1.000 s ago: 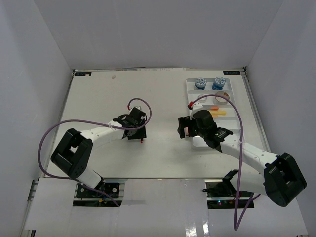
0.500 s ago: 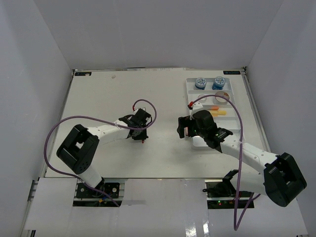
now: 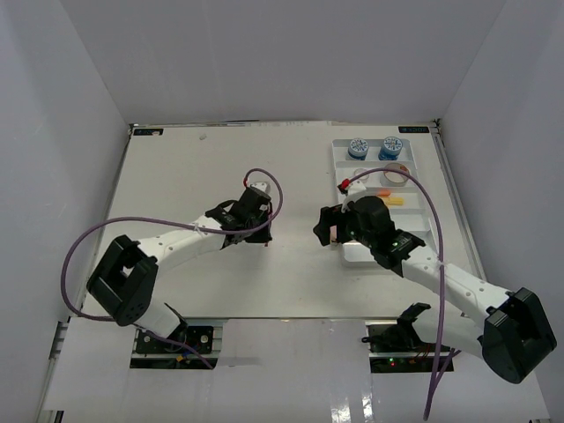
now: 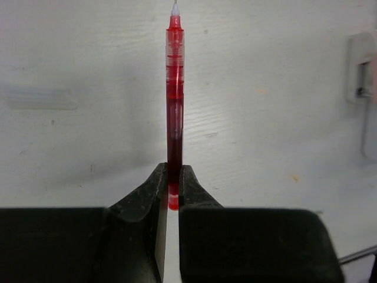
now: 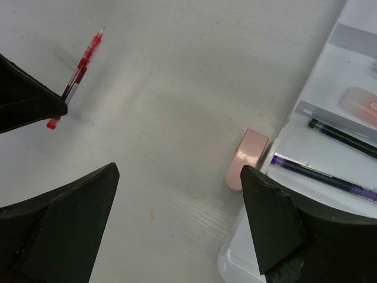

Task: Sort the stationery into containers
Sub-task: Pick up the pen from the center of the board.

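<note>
The left gripper (image 4: 173,177) is clamped on the very tail of the red pen (image 4: 175,106), which pokes straight out ahead of it over the table (image 4: 265,71), well apart from the white tray (image 5: 353,65). With so short a hold, I'd carry it across slowly and level, lining it up with the long compartment where the black pen (image 5: 341,137) and purple pen (image 5: 330,177) lie. The right gripper (image 5: 177,177) hangs wide open and empty above the pink eraser (image 5: 246,158) just beside the tray's wall, so the left arm should keep clear of it.

The tray (image 5: 347,71) (white, compartmented) runs off the right wrist view.
</note>
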You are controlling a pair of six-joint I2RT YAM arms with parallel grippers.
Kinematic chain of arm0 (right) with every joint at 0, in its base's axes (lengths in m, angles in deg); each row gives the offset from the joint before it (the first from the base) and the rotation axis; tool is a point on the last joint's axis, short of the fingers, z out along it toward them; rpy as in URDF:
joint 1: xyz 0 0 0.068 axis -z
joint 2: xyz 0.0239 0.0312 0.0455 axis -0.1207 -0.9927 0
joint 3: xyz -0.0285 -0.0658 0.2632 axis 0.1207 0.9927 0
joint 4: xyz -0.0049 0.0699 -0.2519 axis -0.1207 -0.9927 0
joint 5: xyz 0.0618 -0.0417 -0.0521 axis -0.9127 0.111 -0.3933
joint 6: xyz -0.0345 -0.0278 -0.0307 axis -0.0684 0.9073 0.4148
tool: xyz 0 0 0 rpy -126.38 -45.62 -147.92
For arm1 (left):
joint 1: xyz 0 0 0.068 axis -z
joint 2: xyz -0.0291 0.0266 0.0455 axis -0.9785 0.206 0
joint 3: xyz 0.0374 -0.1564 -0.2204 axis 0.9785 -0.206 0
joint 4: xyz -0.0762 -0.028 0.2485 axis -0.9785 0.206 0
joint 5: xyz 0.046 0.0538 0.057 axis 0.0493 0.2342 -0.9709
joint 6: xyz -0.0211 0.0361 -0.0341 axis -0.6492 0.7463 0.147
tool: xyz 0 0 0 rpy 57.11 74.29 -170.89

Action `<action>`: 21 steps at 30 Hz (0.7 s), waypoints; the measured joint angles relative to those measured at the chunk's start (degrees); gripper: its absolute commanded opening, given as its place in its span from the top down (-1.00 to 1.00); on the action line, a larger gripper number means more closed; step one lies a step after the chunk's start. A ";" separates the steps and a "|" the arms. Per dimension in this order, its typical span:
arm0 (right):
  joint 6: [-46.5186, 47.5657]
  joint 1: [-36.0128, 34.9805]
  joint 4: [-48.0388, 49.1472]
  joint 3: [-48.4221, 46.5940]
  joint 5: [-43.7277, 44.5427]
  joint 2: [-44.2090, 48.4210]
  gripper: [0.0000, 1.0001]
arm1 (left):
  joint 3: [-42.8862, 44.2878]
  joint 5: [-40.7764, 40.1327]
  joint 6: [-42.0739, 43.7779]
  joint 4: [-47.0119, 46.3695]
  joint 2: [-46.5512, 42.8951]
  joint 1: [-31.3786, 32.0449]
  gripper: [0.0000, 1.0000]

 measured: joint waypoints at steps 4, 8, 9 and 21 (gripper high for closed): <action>-0.02 0.00 0.00 -0.39 -3.43 1.73 -0.80 | -0.35 3.54 3.54 -4.68 -6.16 0.07 1.00; -0.09 0.00 0.07 -2.71 -7.74 2.54 -0.80 | -2.80 8.74 8.72 -12.22 -12.66 0.07 1.00; -0.17 0.00 0.22 -3.58 -8.81 2.64 -0.81 | -3.80 10.12 10.03 -14.27 -14.23 0.07 1.00; -3.52 0.92 2.43 -15.93 -21.57 1.11 -1.00 | -11.50 22.88 22.32 -32.11 -24.81 0.07 1.00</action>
